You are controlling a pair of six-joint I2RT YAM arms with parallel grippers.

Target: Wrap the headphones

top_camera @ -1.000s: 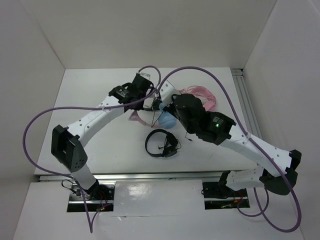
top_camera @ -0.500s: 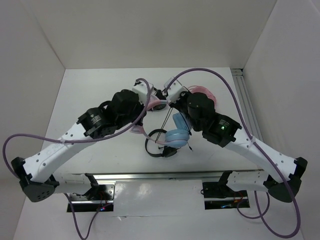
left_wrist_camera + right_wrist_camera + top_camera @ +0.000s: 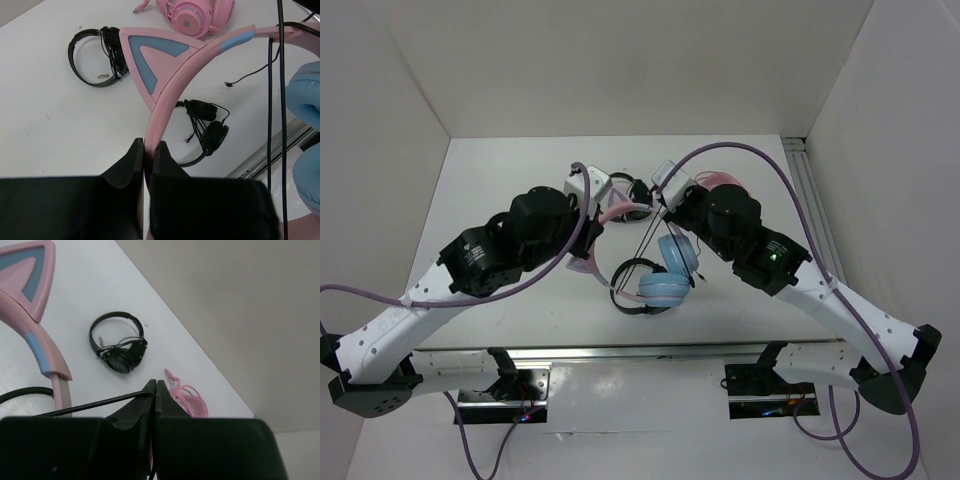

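The headphones (image 3: 665, 285), an over-ear pair with light blue padded ear cups (image 3: 678, 256), a pink plastic headband (image 3: 186, 75) bearing a pink-and-blue cat ear (image 3: 150, 56) and a thin dark cable (image 3: 270, 100), are held up over the middle of the white worktop (image 3: 490, 180), between the two arms. The left hand (image 3: 145, 151) has its fingers pressed together on the edge of the headband, a little way down from the cat ear. The band arches away from it, and both blue cups show at the right edge of the left wrist view. The right hand (image 3: 154, 389) is pinched shut on the cable, which leaves its fingertips to the left as a single dark strand. From above, the cable runs in taut straight lines from that hand down toward the cups. The cups hang over a small black on-ear headset (image 3: 625, 290) lying on the worktop; whether they touch it cannot be told. A second black headset (image 3: 97, 57) lies farther back, near an all-pink cat-ear headset (image 3: 197, 12) with a loose pink cord (image 3: 187, 396).
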